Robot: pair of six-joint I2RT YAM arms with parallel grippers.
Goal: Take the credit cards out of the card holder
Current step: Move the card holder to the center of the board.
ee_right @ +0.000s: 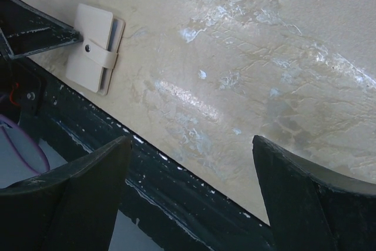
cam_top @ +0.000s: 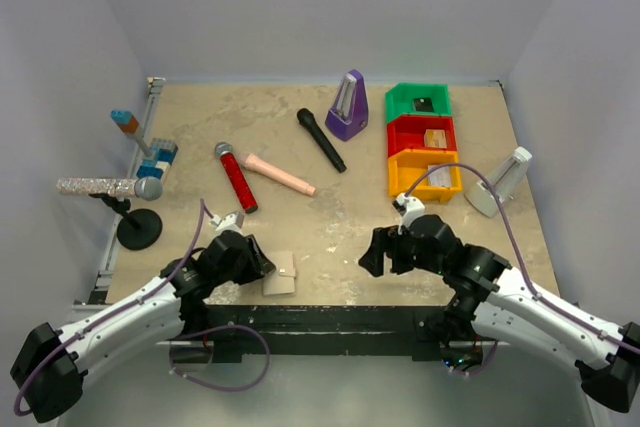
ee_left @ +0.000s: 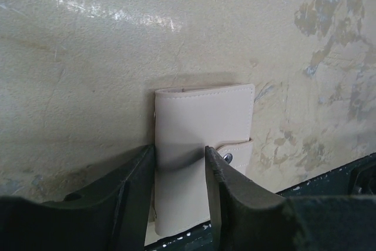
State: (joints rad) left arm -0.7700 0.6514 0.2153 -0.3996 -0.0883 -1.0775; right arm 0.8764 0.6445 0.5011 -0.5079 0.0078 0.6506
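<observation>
Right across card holder: snap tab (fastened).

- Table: mottled beige top with a dark near edge.
- Card holder: closed and flat at the near edge, under the left gripper, well left of the right gripper.
- Red mic, pink rod, black mic: beyond the left gripper.
- Metronome: far, between both grippers.
- Yellow bin, red bin, green bin: a row beyond the right gripper.
- Stand base: left of the left gripper.
</observation>
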